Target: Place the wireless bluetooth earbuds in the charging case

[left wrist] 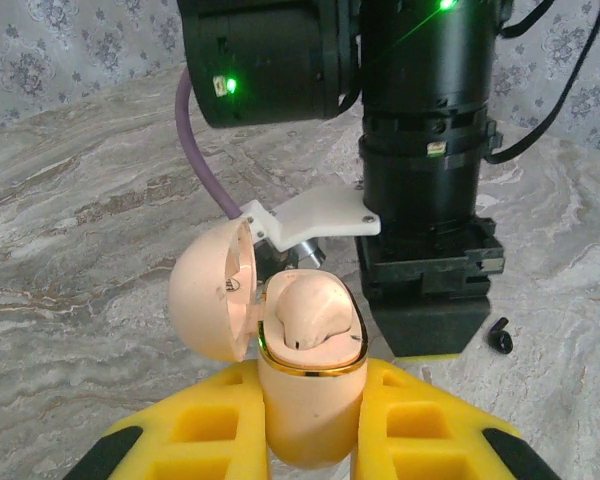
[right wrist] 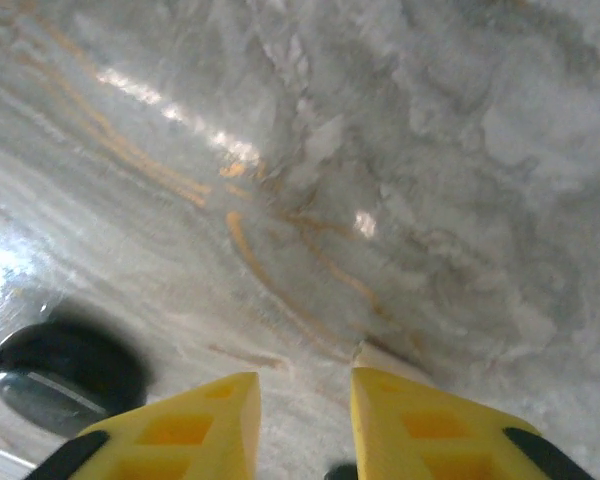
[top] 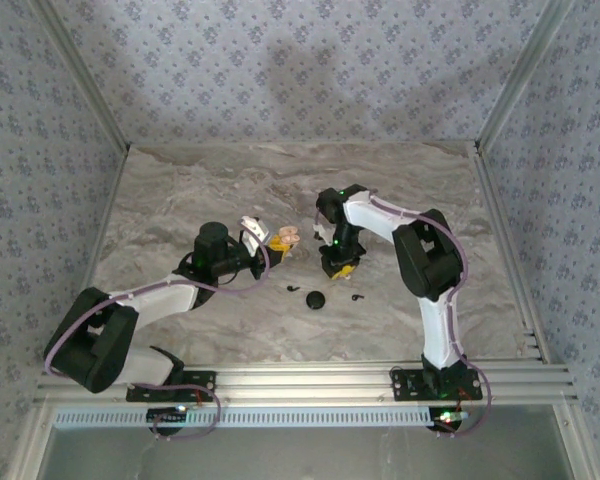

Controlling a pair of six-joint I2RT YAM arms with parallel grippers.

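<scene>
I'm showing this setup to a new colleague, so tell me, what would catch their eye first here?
First, the peach charging case, its lid swung open, clamped between the yellow fingers of the left hand near the middle of the marble table. Close on its right, the right hand hovers open just above the surface. Nearer the arm bases lie a round black puck and, either side of it, two tiny black earbuds.

Puck [top: 316, 299] btwn 2 earbuds [top: 294, 290] on table [top: 180, 190]
</scene>
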